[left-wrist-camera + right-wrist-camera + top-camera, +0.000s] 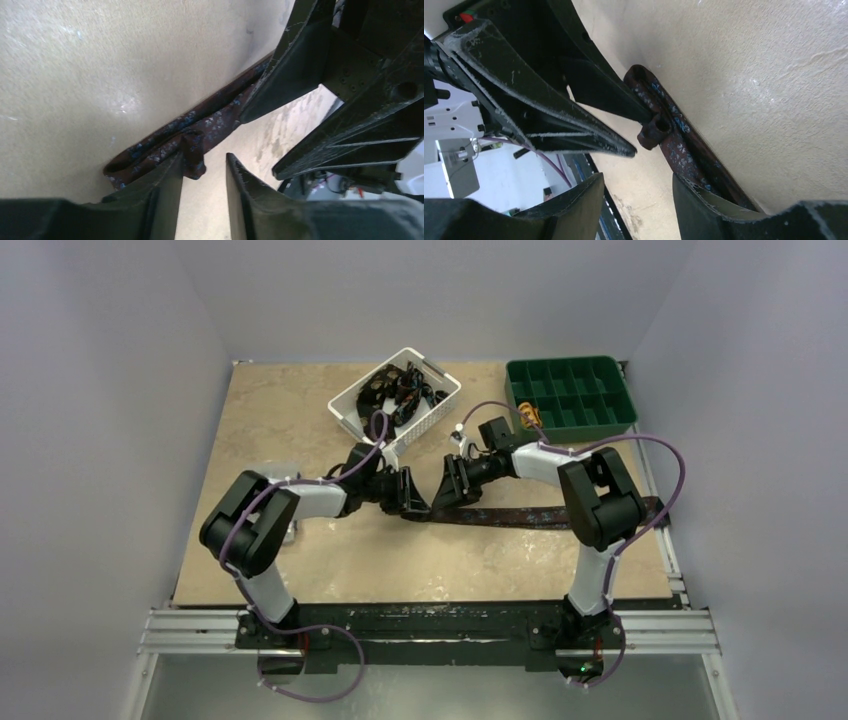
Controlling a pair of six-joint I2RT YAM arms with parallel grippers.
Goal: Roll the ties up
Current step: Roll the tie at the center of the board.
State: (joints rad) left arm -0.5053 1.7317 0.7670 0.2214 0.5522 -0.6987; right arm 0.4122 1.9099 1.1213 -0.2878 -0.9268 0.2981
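Free tabletop [420, 565] nearside; tie [520, 517], basket [355, 425], tray [590, 427] beyond

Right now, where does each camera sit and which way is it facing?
Top external: above and behind the bases, looking down on the table; both arms show, left claw and right claw tip to tip at the end of the tie.
Left wrist: on the left arm, looking past its own fingers towards the right claw.
Right wrist: on the right arm, looking past its own fingers towards the left claw.
Shared: both wrist views show the tie's curled end on the table.
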